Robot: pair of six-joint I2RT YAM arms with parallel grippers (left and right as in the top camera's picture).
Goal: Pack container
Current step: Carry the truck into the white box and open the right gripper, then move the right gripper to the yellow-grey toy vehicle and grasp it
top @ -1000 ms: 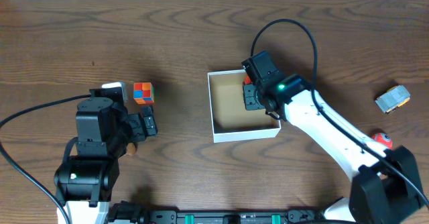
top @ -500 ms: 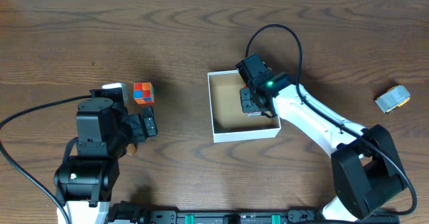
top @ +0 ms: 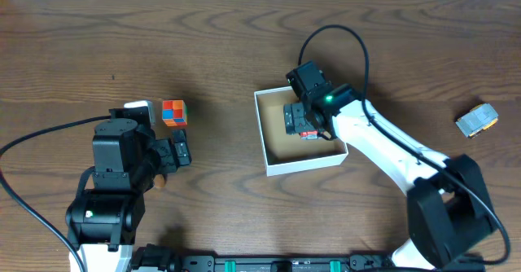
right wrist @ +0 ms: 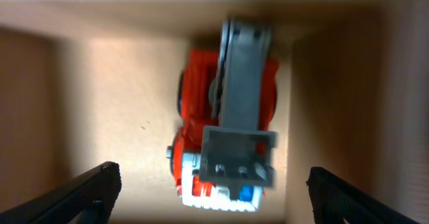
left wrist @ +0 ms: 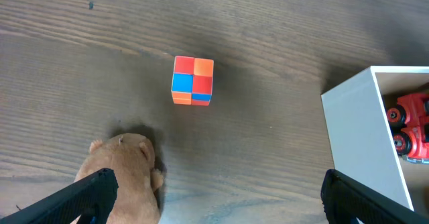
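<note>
On the dark wood table (top: 65, 52), far left, we list: left gripper (top: 177, 152), fingers spread wide, empty; brown plush animal (left wrist: 124, 174) just beside it; orange, red, blue and green block cube (top: 173, 112) nearby. Centre: square white-walled cardboard container (top: 305, 163), holding a red toy truck (right wrist: 194, 130); right gripper (top: 299, 119) above it, fingers spread, clear of the truck. Far right: grey-and-yellow toy (top: 476, 120).

From where I stand, no writing, label, brand, number or sign can be read. The white walls of the container (top: 305, 164) are blank. The small cube (left wrist: 192, 80) on the desk (top: 212, 28) carries only plain squares of orange, red, blue and green. The red toy truck (right wrist: 198, 120) lying in the container is too blurred to make out any marking on it.
</note>
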